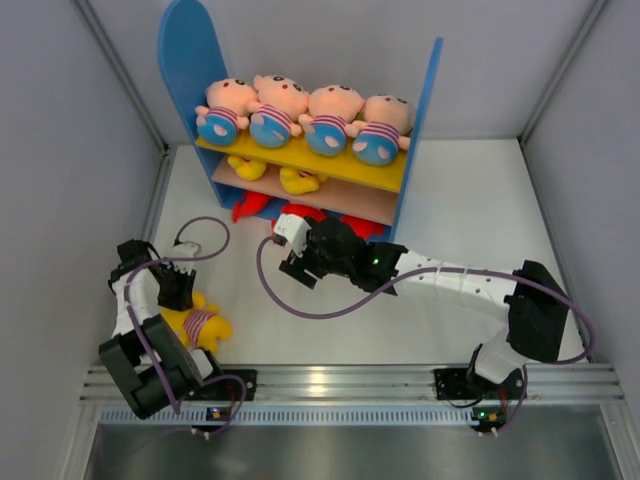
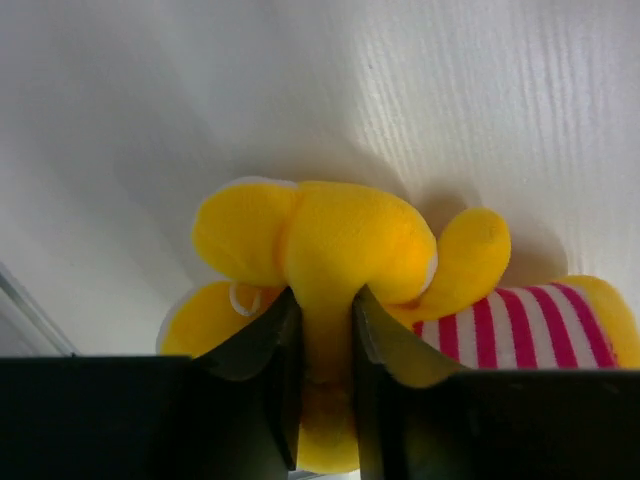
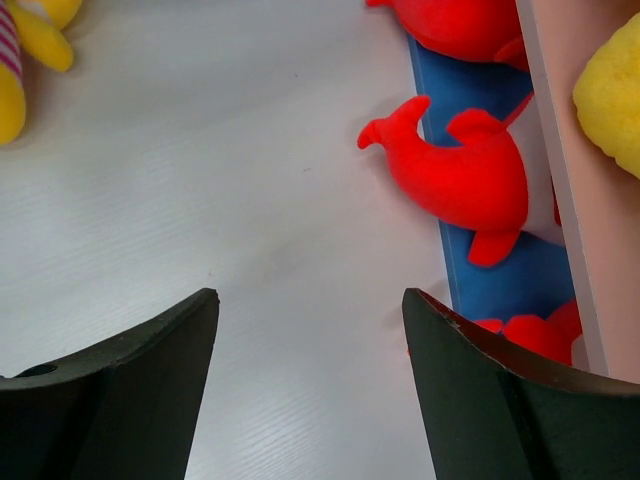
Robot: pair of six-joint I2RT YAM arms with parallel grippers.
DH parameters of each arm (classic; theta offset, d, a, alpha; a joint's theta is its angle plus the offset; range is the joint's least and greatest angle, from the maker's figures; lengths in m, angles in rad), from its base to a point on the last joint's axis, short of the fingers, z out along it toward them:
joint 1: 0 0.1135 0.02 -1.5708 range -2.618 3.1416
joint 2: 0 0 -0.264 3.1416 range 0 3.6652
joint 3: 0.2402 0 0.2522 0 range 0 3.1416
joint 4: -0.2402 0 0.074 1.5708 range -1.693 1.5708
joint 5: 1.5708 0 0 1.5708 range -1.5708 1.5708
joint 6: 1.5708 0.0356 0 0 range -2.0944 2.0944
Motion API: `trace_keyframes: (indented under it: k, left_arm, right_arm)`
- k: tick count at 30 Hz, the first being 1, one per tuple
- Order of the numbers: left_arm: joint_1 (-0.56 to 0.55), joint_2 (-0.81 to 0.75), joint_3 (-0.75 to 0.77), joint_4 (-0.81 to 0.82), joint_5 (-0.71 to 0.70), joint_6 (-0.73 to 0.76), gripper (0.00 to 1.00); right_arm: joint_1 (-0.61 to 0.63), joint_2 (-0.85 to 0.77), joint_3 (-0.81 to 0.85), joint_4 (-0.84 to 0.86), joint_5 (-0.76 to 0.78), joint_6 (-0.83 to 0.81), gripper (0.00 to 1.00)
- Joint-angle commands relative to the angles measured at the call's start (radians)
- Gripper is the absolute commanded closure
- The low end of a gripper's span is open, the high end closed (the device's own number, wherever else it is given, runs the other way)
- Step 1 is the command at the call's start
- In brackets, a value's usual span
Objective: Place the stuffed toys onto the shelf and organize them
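Observation:
The shelf [image 1: 417, 120] stands at the back, with several baby dolls [image 1: 275, 108] in a row on its yellow upper board. Yellow toys [image 1: 298, 181] lie on the pinkish lower board and red sharks [image 1: 252, 206] lie underneath at the base. My left gripper [image 1: 178, 288] is shut on a yellow striped-shirt animal [image 1: 198, 326] lying on the table at the near left. In the left wrist view the jaws [image 2: 325, 300] pinch the yellow head of that animal [image 2: 340, 235]. My right gripper [image 1: 292, 265] is open and empty just in front of the shelf. In its wrist view [image 3: 310, 295] a red shark [image 3: 460, 180] lies to the right.
The white table [image 1: 440, 240] is walled by grey panels on the left, right and back. A purple cable [image 1: 270, 290] loops over the table between the arms. The shelf's blue base [image 3: 500, 290] and lower board [image 3: 570, 150] run along the right of the right wrist view.

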Motion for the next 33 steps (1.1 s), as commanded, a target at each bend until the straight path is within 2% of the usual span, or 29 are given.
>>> trace_keyframes:
  k: [1, 2, 3, 4, 7, 8, 9, 11, 12, 16, 19, 24, 33]
  left_arm:
    - [-0.001, -0.008, -0.023, 0.075, -0.091, -0.048, 0.78]
    - [-0.002, -0.024, -0.011, 0.071, -0.079, -0.053, 0.98]
    - [-0.001, -0.033, -0.002, 0.070, -0.062, -0.070, 1.00]
    - [-0.001, -0.044, 0.012, 0.043, -0.035, -0.074, 1.00]
    - [0.028, -0.125, 0.136, -0.055, 0.241, -0.134, 1.00]
    - [0.036, -0.143, 0.200, -0.057, 0.386, -0.169, 1.00]
    - [0.039, -0.162, 0.231, -0.056, 0.450, -0.244, 1.00]
    - [0.038, -0.208, 0.317, -0.056, 0.592, -0.297, 1.00]
    - [0.038, -0.221, 0.342, -0.057, 0.705, -0.344, 1.00]
    - [0.038, -0.265, 0.443, -0.057, 0.920, -0.451, 1.00]
    - [0.039, -0.257, 0.509, -0.059, 1.085, -0.533, 1.00]
    - [0.039, -0.269, 0.595, -0.060, 1.084, -0.551, 1.00]
    - [0.038, -0.281, 0.595, -0.060, 1.053, -0.588, 1.00]
  right_arm:
    - [0.017, 0.013, 0.052, 0.047, -0.025, 0.027, 0.25]
    - [0.017, 0.013, 0.055, 0.047, -0.030, 0.033, 0.25]
    - [0.017, 0.013, 0.054, 0.049, -0.036, 0.039, 0.25]
    - [0.018, 0.011, 0.052, 0.059, -0.053, 0.056, 0.25]
    - [0.021, -0.018, 0.022, 0.118, -0.097, 0.090, 0.26]
    - [0.023, -0.030, 0.011, 0.139, -0.105, 0.097, 0.26]
    - [0.023, -0.042, -0.012, 0.147, -0.135, 0.107, 0.26]
    - [0.023, -0.087, -0.024, 0.216, -0.154, 0.127, 0.25]
    - [0.023, -0.104, -0.023, 0.218, -0.165, 0.133, 0.25]
    - [0.027, -0.189, -0.009, 0.211, -0.211, 0.128, 0.19]
    - [0.034, -0.236, -0.053, 0.294, -0.290, 0.137, 0.18]
    - [0.043, -0.244, -0.091, 0.528, -0.326, 0.260, 0.15]
    - [0.116, -0.026, 0.095, 0.603, -0.421, 0.360, 0.16]
